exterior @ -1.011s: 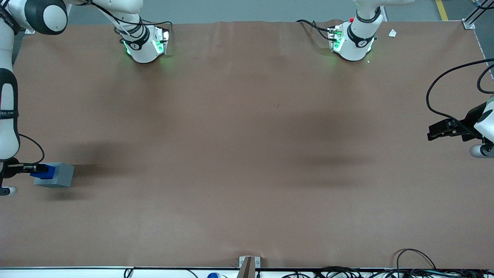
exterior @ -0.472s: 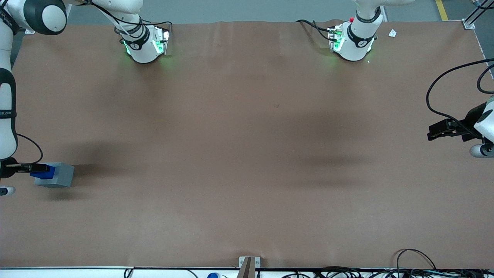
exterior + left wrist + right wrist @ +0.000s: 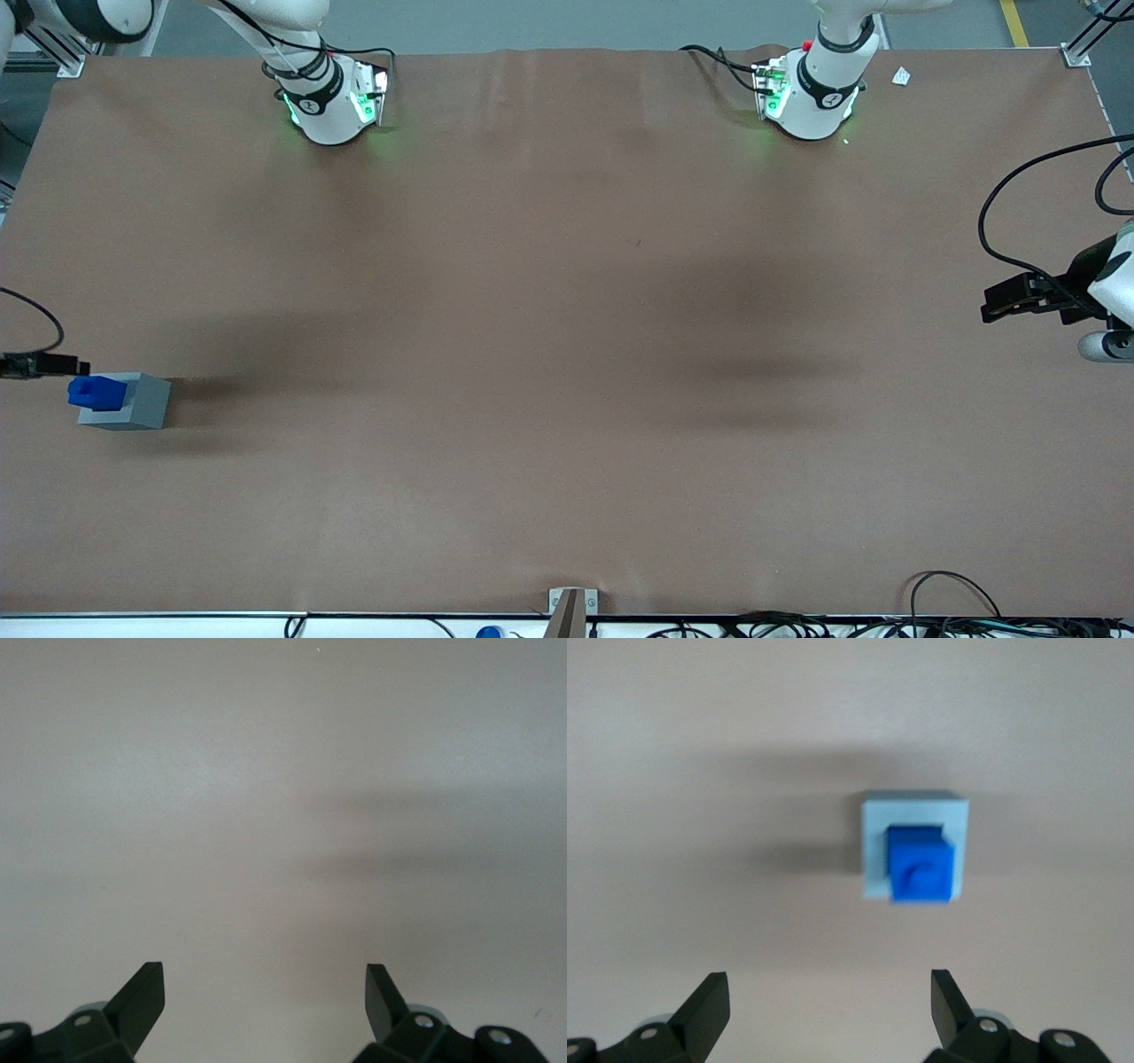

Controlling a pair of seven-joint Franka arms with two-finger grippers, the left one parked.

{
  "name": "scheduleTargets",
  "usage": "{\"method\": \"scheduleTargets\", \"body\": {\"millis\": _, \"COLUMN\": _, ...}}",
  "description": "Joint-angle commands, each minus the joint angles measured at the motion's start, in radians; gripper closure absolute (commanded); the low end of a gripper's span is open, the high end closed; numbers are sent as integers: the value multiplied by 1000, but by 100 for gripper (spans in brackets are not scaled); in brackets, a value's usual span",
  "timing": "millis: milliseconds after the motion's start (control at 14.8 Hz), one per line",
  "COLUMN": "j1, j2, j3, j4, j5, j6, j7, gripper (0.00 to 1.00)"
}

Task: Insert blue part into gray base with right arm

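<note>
The blue part (image 3: pixel 96 392) sits in the top recess of the gray base (image 3: pixel 133 403), which rests on the brown table at the working arm's end. Its upper end sticks out above the base. In the right wrist view the blue part (image 3: pixel 920 864) stands inside the gray base (image 3: pixel 873 850), well below the camera. My right gripper (image 3: pixel 830 997) is open and empty, high above the two parts and apart from them. In the front view only its fingertip (image 3: pixel 64 364) shows at the picture's edge, a little above the blue part.
The brown table cover (image 3: pixel 567 354) stretches wide around the base. The two arm bases (image 3: pixel 332 102) (image 3: pixel 811 97) stand at the table's back edge. Cables (image 3: pixel 957 611) lie along the table's front edge.
My right gripper has let go of the blue part and risen away from it, moving toward the picture's edge. The blue part stays seated in the gray base.
</note>
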Motion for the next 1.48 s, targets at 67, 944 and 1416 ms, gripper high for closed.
{"method": "scheduleTargets", "body": {"millis": 67, "j1": 78, "j2": -151, "j3": 1, "j4": -50, "j5": 23, "j6": -138, "j7": 142, "gripper": 0}}
{"method": "scheduleTargets", "body": {"millis": 944, "j1": 264, "j2": -650, "j3": 1, "j4": -484, "j5": 70, "j6": -51, "j7": 405, "gripper": 0}}
{"method": "scheduleTargets", "body": {"millis": 1416, "j1": 326, "j2": -716, "j3": 1, "j4": -537, "j5": 56, "j6": -46, "j7": 392, "gripper": 0}}
